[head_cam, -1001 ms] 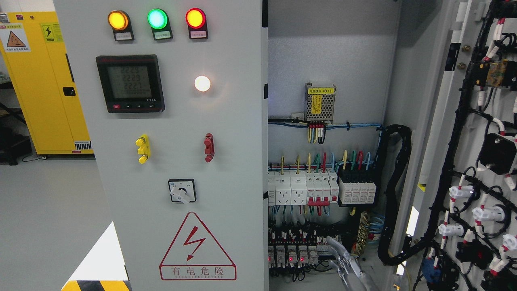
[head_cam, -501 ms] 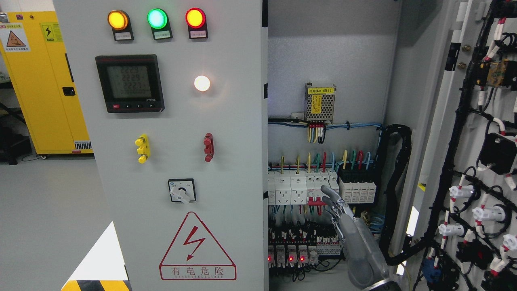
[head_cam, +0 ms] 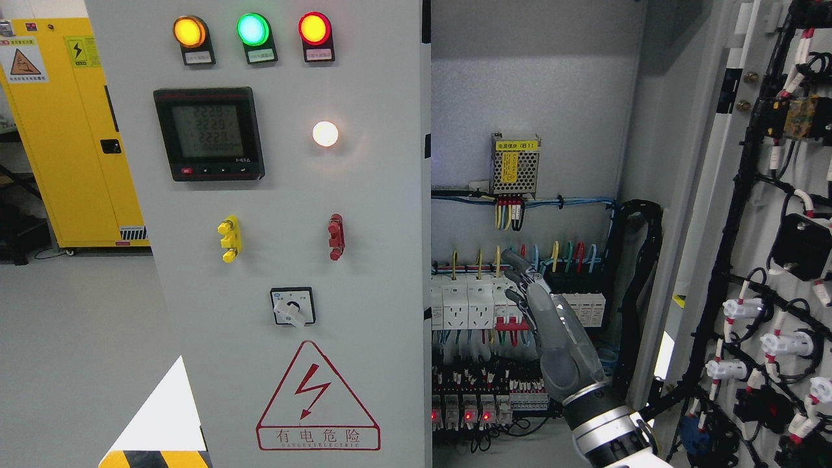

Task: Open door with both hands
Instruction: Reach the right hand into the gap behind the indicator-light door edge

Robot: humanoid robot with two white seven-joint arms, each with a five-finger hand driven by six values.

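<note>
A grey electrical cabinet fills the head view. Its left door (head_cam: 364,273) stands shut and carries four lamps, a meter, a rotary switch and a red warning triangle. The right door (head_cam: 767,234) is swung open, showing black cable looms on its inner face. My right hand (head_cam: 520,273) rises from the lower right into the open bay, fingers stretched out and holding nothing, in front of the white breakers (head_cam: 474,302). The fingertips are just right of the left door's free edge (head_cam: 426,260). No left arm is in sight.
Inside the bay are a small power supply (head_cam: 515,165), coloured wires, relays (head_cam: 468,409) with red lights and a black cable conduit (head_cam: 634,312). A yellow cabinet (head_cam: 71,130) stands at the far left on grey floor.
My right hand has climbed from the bottom edge up to the level of the breakers, with its wrist now in view. The doors have not moved.
</note>
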